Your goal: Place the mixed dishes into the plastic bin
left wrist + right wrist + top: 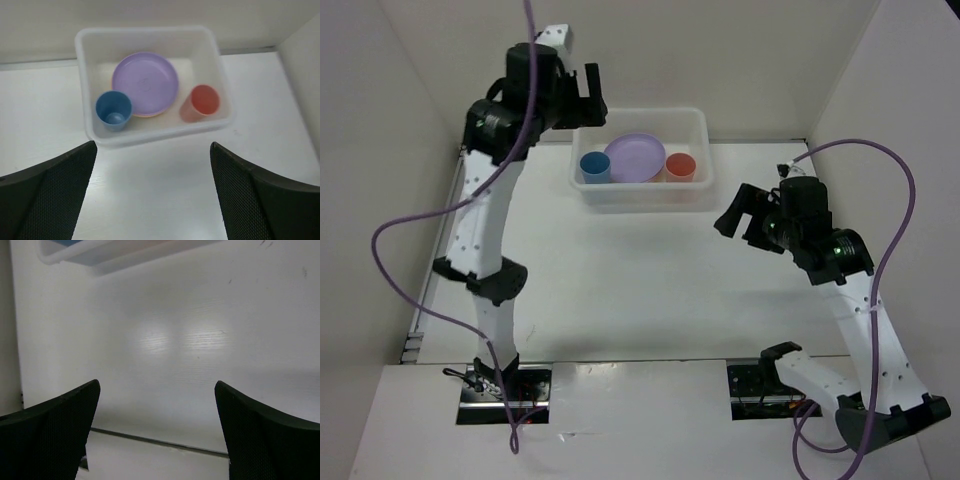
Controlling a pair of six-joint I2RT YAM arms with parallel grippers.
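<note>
The purple plate (145, 83), blue cup (114, 110) and orange cup (201, 102) all sit inside the plastic bin (150, 31) at the tabletop's (640, 285) far edge, and with the left tool (595, 97) and right tool (741, 222) both gaping empty, loading seems done and only a retreat is called for.

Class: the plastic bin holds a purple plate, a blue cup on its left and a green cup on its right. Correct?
No. The right-hand cup is orange, not green, as the left wrist view shows; the plastic bin, purple plate and blue cup are as stated.
</note>
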